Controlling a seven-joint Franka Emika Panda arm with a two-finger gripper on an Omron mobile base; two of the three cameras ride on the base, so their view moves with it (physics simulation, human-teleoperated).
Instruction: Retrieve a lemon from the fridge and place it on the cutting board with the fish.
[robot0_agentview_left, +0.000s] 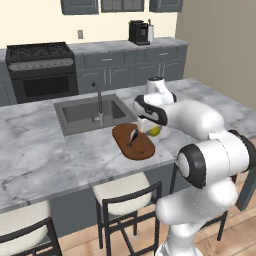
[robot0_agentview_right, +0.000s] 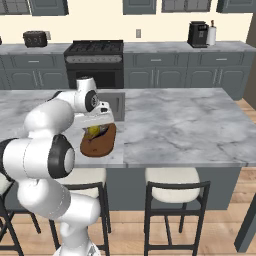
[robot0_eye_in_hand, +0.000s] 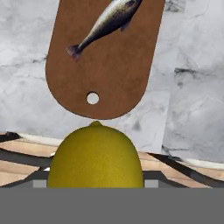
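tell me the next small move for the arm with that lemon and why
Probably carry the lemon a little further forward over the cutting board, then lower it. In the hand view the gripper holds the lemon above the counter edge, short of the board's end with the hole, and the fish lies on the far part, so the near part of the board is free.
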